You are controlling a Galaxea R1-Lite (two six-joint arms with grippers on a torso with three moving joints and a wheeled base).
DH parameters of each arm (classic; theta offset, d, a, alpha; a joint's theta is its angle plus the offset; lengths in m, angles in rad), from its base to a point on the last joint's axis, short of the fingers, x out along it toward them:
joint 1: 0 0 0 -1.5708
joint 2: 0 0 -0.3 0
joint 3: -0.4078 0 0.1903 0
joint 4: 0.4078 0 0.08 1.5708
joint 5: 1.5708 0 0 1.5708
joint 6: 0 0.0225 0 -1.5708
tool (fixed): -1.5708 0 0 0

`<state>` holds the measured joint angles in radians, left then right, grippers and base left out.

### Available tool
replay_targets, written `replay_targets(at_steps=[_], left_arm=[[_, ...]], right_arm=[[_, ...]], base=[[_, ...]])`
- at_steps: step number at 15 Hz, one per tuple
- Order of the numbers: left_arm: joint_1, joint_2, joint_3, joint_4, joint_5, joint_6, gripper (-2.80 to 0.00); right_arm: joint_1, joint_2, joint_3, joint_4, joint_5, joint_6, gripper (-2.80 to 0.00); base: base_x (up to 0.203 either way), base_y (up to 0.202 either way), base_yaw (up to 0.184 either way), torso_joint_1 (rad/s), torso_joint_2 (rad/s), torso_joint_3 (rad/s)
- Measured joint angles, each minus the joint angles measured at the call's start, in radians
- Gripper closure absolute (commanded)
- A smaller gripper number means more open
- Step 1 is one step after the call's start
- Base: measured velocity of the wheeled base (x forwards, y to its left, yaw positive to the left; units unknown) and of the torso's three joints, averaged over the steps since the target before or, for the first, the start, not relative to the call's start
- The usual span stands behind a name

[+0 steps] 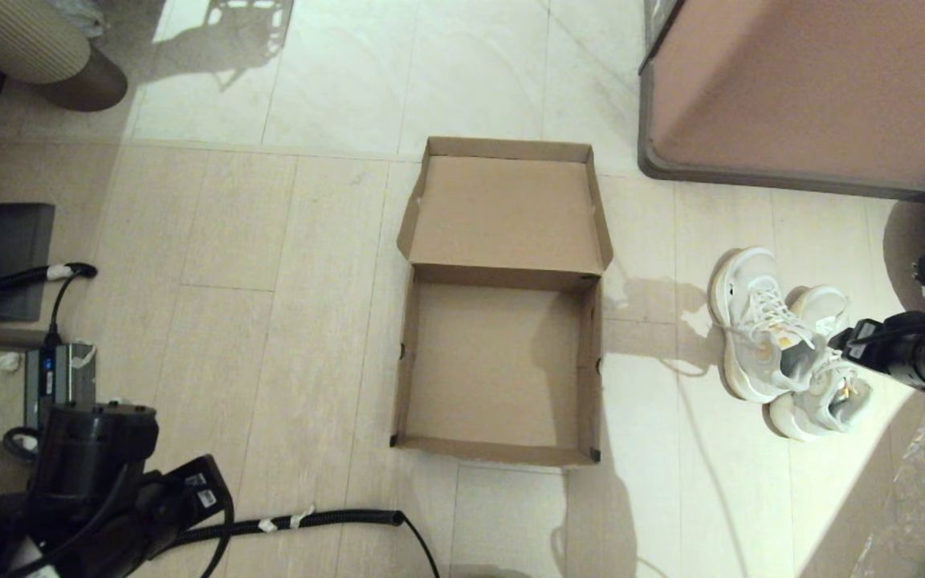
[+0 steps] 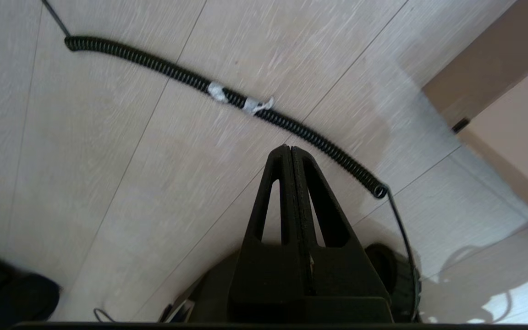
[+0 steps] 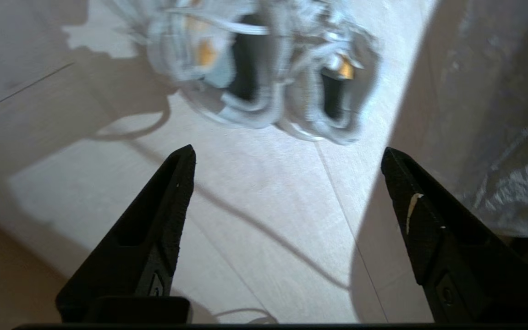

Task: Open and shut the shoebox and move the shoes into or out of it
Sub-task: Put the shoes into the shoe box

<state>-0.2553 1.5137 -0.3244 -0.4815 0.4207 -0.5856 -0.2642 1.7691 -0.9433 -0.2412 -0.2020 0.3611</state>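
The box (image 1: 503,353) lies open, nothing inside. The shoes (image 1: 784,353) sit right of it; right gripper (image 3: 287,158) spread wide, holding nothing. Left gripper (image 2: 290,149) pinched closed.

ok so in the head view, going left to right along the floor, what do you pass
left pincer and its arm low on the left → coiled black cable → open, empty shoebox → shoes → right pincer, open, beside them
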Motion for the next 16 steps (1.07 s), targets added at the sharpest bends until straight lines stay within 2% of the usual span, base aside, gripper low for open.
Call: replay_targets(at_steps=[6, 8, 12, 16], left_arm=[[0.001, -0.032, 0.068, -0.045, 0.007, 0.008, 0.0], [0.001, -0.04, 0.085, -0.048, 0.019, 0.006, 0.0], [0.006, -0.044, 0.099, -0.048, 0.022, 0.007, 0.0], [0.007, -0.032, 0.087, -0.048, 0.021, 0.008, 0.0]], right_arm=[[-0.097, 0.153, 0.048, -0.236, 0.007, -0.005, -2.8], [-0.106, 0.219, 0.049, -0.283, 0.01, -0.001, -2.8], [-0.108, 0.381, 0.017, -0.46, 0.009, -0.021, -2.8], [-0.104, 0.512, -0.041, -0.54, 0.008, -0.065, -2.8]], base=[[0.0, 0.0, 0.0, 0.0, 0.0, 0.0], [0.0, 0.0, 0.0, 0.0, 0.0, 0.0], [0.0, 0.0, 0.0, 0.0, 0.0, 0.0], [0.0, 0.0, 0.0, 0.0, 0.0, 0.0]])
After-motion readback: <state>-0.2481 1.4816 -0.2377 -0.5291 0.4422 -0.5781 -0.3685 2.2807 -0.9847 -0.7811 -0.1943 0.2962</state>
